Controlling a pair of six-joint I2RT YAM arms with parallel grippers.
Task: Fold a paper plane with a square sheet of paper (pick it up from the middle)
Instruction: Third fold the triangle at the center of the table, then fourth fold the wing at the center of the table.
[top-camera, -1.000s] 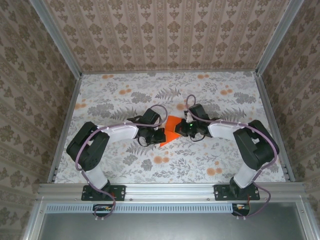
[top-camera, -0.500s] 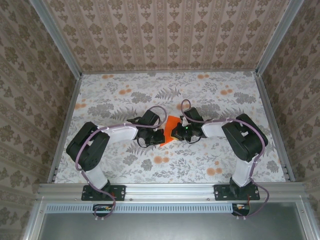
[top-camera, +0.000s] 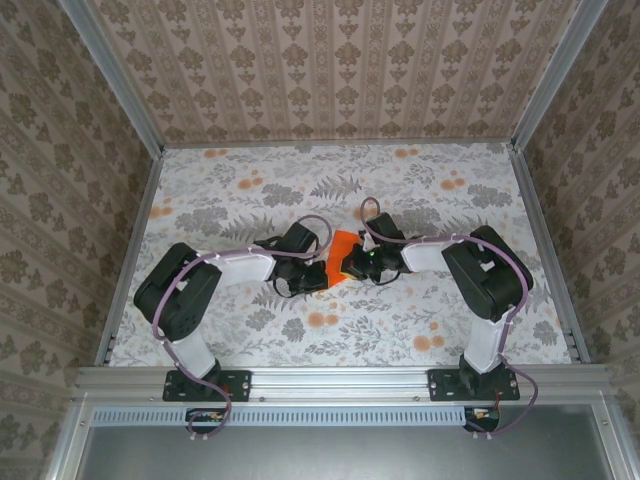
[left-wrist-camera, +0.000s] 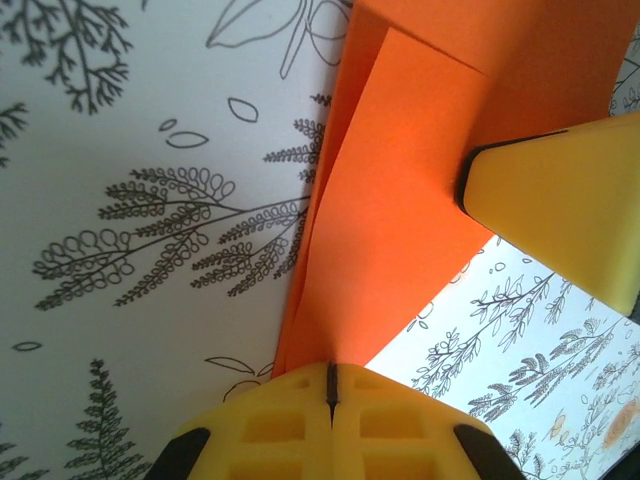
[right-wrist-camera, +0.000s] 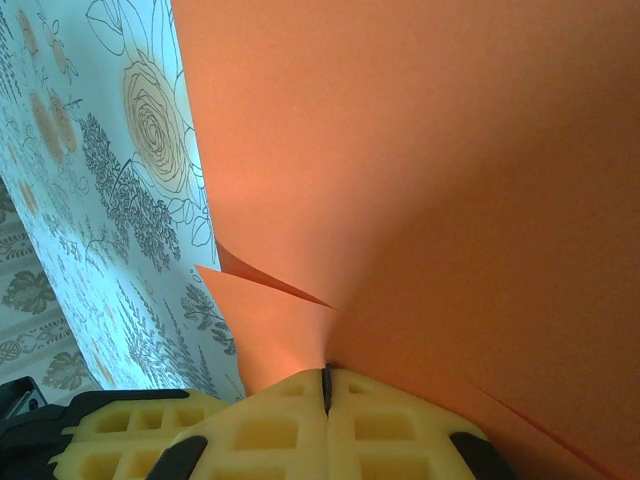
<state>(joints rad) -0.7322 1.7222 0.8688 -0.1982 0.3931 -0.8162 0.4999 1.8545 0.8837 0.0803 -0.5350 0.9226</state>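
Left wrist: left tool (left-wrist-camera: 330, 378) tight on paper (left-wrist-camera: 400, 230).

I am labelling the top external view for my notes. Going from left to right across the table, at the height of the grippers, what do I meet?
left arm's elbow → left gripper → orange paper → right gripper → right arm's elbow

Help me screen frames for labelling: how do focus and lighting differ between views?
Top external: even, soft light, sharp throughout. Left wrist: the square sheet of paper crisp, the left gripper's fingers slightly soft. Right wrist: paper bright near the tablecloth, shading darker toward the right.
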